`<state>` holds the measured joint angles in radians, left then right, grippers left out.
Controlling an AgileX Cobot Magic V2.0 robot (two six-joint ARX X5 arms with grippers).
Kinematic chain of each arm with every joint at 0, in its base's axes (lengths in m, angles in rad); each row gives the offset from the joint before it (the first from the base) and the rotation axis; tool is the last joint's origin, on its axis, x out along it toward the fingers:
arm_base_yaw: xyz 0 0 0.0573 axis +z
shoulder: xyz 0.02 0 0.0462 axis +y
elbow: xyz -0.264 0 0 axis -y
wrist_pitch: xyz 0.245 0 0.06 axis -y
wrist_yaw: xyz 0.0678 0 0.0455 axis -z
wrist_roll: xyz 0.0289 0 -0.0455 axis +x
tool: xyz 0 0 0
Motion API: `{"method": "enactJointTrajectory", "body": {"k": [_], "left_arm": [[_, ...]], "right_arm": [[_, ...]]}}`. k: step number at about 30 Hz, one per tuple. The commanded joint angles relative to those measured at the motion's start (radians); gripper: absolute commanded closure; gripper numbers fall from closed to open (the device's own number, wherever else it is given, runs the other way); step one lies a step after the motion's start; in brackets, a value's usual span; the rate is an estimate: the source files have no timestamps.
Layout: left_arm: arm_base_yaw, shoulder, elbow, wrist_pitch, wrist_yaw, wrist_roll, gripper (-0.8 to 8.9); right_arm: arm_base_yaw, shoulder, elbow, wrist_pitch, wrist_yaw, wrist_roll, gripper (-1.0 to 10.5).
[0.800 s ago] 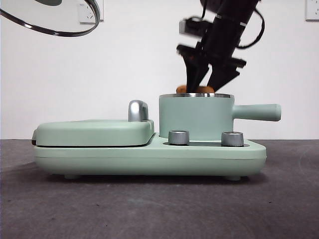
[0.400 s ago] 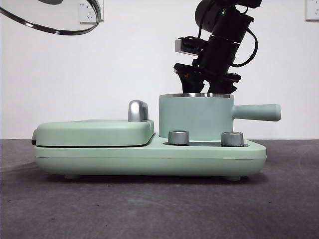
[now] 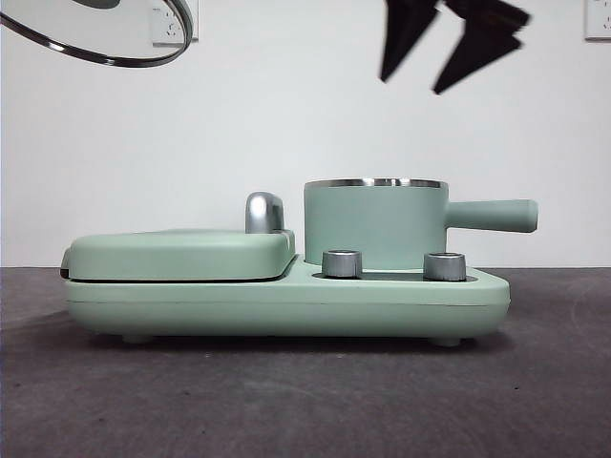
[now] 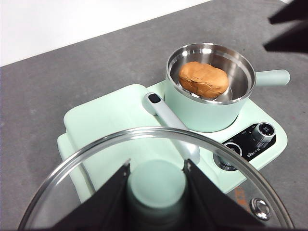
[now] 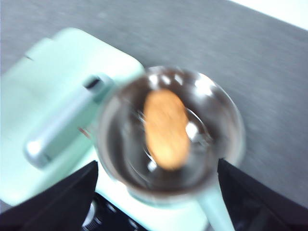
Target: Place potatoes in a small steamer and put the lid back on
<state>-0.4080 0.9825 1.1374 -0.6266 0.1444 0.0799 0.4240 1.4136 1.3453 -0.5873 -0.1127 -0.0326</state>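
Observation:
The mint-green small steamer (image 3: 375, 224) stands on the right of its base, long handle pointing right. The orange-brown potato (image 4: 203, 79) lies inside the steamer (image 4: 207, 113), hidden below the rim in the front view. My right gripper (image 3: 449, 43) hangs open and empty high above the pot. Its blurred wrist view looks straight down on the potato (image 5: 166, 127) between the spread jaws of the right gripper (image 5: 158, 166). My left gripper (image 4: 157, 166) is shut on the mint-green knob of the glass lid (image 4: 144, 131). The lid (image 3: 95, 43) is held up at the top left, away from the pot.
The flat mint-green griddle cover (image 3: 181, 253) with its chrome handle (image 3: 264, 212) fills the left half of the base. Two steel knobs (image 3: 343, 263) (image 3: 445, 265) sit in front of the pot. Dark grey table surrounds the appliance; a white wall stands behind.
My right gripper let go of the potato in the steamer and rose well above the rim, jaws open. The lid and the left gripper stayed put.

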Motion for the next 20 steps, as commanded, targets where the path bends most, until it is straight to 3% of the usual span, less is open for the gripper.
{"method": "enactJointTrajectory", "body": {"k": [1,11,20], "left_arm": [[-0.003,0.004,0.02,0.029,0.002,0.009,8.04],[-0.003,0.013,0.02,0.033,0.002,0.008,8.04],[-0.012,0.098,0.02,0.107,0.04,-0.023,8.04]], "right_arm": [[0.003,-0.154,-0.215,0.117,0.017,0.044,5.6],[0.017,-0.604,-0.658,0.195,0.043,0.137,5.6],[0.048,-0.931,-0.828,0.103,0.046,0.216,5.9]]}}
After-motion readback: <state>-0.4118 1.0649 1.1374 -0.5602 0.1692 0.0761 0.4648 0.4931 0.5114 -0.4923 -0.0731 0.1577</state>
